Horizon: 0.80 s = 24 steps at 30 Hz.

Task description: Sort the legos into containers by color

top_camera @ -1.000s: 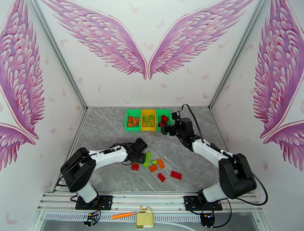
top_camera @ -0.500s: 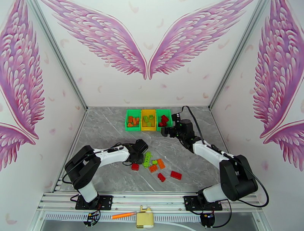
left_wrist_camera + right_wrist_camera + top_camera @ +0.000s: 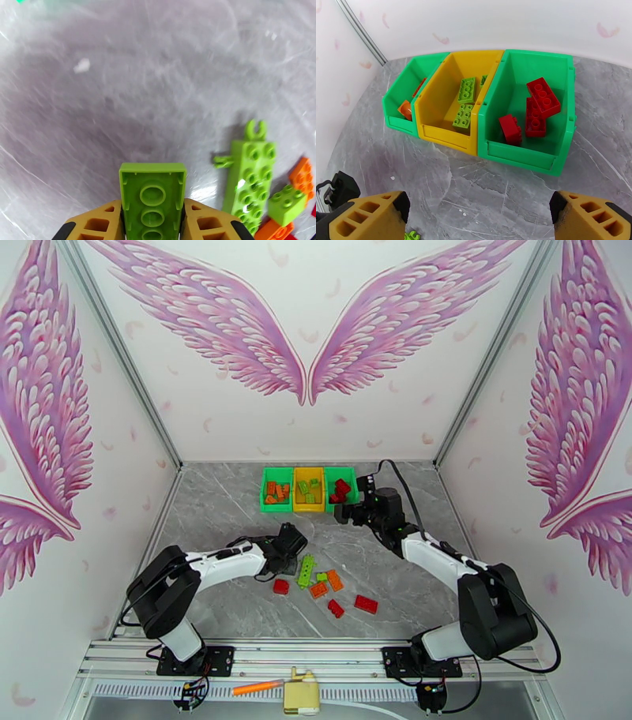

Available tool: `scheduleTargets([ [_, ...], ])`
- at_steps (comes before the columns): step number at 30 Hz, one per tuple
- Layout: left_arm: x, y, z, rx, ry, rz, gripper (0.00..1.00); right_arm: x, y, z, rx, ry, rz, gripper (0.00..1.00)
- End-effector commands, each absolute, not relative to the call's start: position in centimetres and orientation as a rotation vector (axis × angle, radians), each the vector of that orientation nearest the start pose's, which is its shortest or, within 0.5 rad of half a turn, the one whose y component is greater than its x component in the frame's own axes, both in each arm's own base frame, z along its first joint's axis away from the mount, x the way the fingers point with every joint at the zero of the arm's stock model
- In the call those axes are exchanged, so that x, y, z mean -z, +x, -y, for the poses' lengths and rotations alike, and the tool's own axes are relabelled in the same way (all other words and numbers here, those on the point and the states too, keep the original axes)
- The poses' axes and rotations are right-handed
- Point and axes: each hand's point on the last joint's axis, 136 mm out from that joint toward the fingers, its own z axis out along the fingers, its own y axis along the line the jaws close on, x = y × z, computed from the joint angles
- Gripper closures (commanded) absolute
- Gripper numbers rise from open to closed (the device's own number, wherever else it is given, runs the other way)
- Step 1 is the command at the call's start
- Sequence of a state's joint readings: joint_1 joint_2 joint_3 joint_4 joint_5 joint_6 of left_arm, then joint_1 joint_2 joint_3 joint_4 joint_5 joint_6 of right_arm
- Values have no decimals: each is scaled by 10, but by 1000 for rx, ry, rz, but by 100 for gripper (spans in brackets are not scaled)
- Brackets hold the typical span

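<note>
Here the left gripper (image 3: 152, 215) pinches a light green studded plastic brick (image 3: 153, 185) over the grey marbled worktop (image 3: 118, 79). Just beside it lie a long light green brick (image 3: 249, 177) and small orange bricks (image 3: 302, 177). The right gripper (image 3: 478, 205) hangs spread wide, holding nothing, in front of the joined plastic bins. The left green bin (image 3: 395, 120) holds an orange brick (image 3: 405, 109), the yellow middle bin (image 3: 442, 134) holds light green bricks (image 3: 467, 90), and the right green bin (image 3: 521, 158) holds red bricks (image 3: 543, 96).
</note>
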<state>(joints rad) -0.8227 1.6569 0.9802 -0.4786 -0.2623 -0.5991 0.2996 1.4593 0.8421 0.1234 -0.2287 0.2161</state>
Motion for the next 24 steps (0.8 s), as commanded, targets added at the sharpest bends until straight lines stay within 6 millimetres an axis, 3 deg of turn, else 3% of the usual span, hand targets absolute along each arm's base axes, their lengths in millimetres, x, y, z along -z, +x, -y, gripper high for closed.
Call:
scheduleTargets([
  [1, -99, 324, 253, 168, 158, -2460, 66, -173, 394, -178, -602, -255, -2072, 1],
  [7, -138, 374, 253, 178, 93, -2311, 66, -182, 383, -193, -611, -333, -2030, 1],
  [15, -171, 447, 253, 250, -2, -2200, 66, -187, 372, -208, -644, -393, -1997, 1],
  [24, -163, 504, 280, 335, 9, -2185, 67, -198, 365, -211, -682, -401, -1924, 1],
])
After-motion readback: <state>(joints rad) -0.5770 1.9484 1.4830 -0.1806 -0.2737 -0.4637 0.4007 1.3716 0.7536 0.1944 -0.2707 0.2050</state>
